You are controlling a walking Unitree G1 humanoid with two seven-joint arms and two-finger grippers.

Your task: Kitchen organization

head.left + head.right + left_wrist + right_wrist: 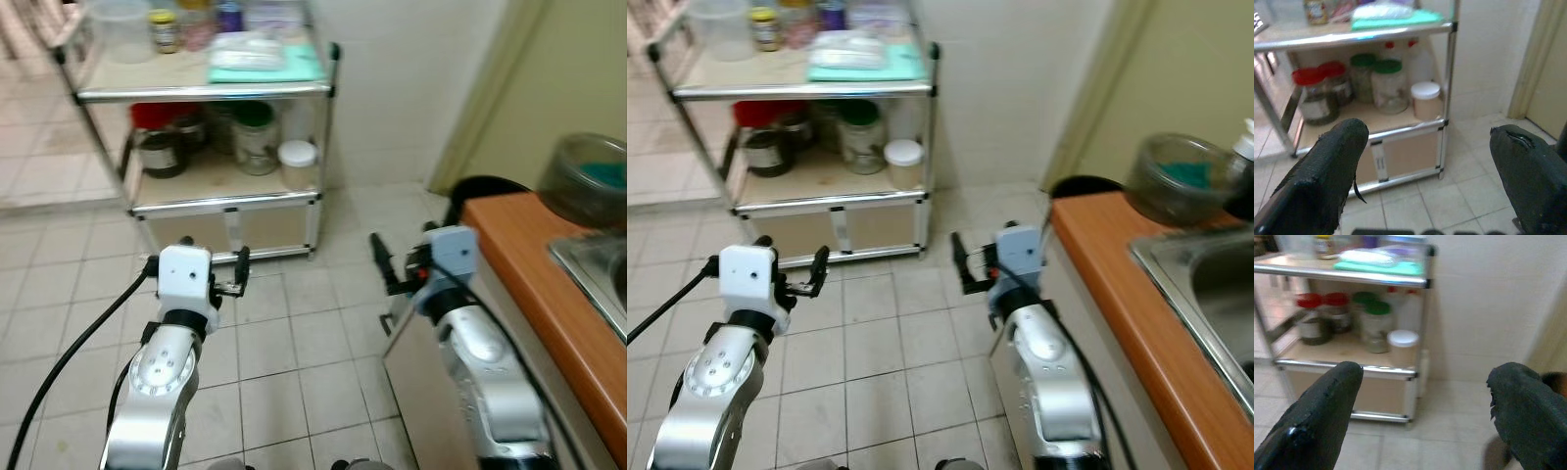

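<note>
A metal shelf rack (225, 93) stands against the wall ahead. Its middle shelf holds red-lidded jars (159, 145), green-lidded jars (256, 135) and a white-lidded container (297, 163). On the top shelf lie a green cloth with a clear packet (265, 59) and small jars (165, 29). My left gripper (238, 274) hovers over the tiled floor in front of the rack, open with nothing between its fingers (1337, 156). My right gripper (402, 257) is held at the same height to its right, also open and empty (1420, 406). Both point towards the rack.
An orange-brown counter (529, 274) runs along my right, with a steel sink (598, 269) and a glass bowl (588, 176) holding something teal. A dark round object (485, 186) sits on the floor past the counter's end. Tiled floor (294, 343) lies between me and the rack.
</note>
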